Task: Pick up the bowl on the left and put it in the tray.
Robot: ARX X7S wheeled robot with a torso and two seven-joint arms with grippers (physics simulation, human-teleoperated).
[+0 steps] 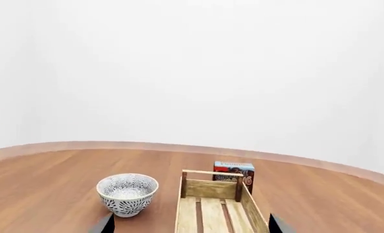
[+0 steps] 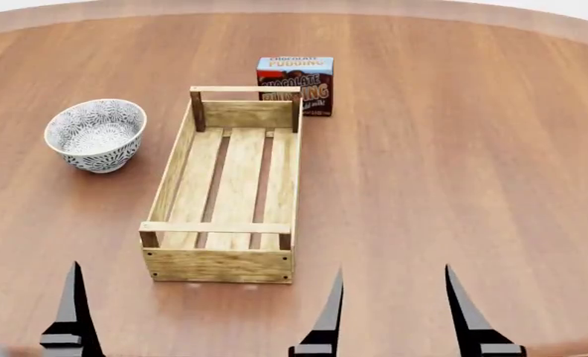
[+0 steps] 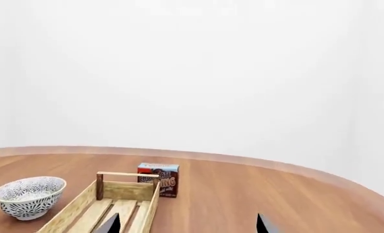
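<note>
The bowl (image 2: 95,134), white with a grey-blue floral pattern, stands upright on the table to the left of the tray (image 2: 175,175), a long light-wood slatted crate with nothing in it. Both also show in the left wrist view, bowl (image 1: 127,193) and tray (image 1: 212,190) side by side and apart. My left gripper (image 1: 192,219) is open and holds nothing; it is well short of the bowl. Only one of its fingers (image 2: 76,312) shows in the head view. My right gripper (image 2: 394,274) is open too, near the tray's front right corner.
A chocolate pudding box (image 2: 296,84) stands just behind the tray's far right corner. The round wooden table (image 2: 472,163) stretches bare to the right, and its curved far edge (image 1: 81,144) meets a plain white backdrop.
</note>
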